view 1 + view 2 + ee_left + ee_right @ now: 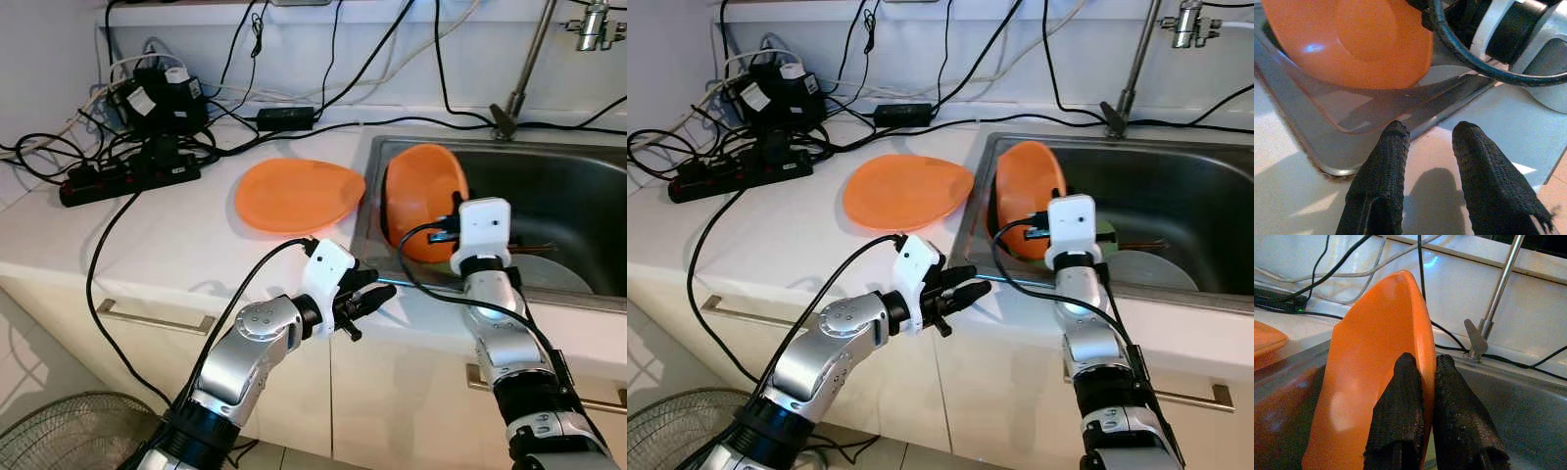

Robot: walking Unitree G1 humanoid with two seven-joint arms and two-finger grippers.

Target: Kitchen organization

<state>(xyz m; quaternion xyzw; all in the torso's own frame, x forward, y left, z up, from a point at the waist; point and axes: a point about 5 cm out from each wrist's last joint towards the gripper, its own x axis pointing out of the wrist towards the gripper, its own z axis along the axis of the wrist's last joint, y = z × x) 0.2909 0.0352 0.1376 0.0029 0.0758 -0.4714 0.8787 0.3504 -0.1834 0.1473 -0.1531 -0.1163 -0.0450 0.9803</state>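
Orange bowl (1376,382): glossy, smooth, standing on edge at the left end of the steel sink (578,186). Right gripper (1422,377) pinches its rim. Second orange plate (294,194) flat on the counter (147,245). Left gripper (1430,142), jaws slightly spread, hovers over the counter edge.

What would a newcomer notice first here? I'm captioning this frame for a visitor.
The orange plate standing on edge in the steel sink, pinched at its rim by the right gripper. A second orange plate lies flat on the white counter beside the sink, with a tangle of black cables behind. The left gripper hovers open at the sink's front corner.
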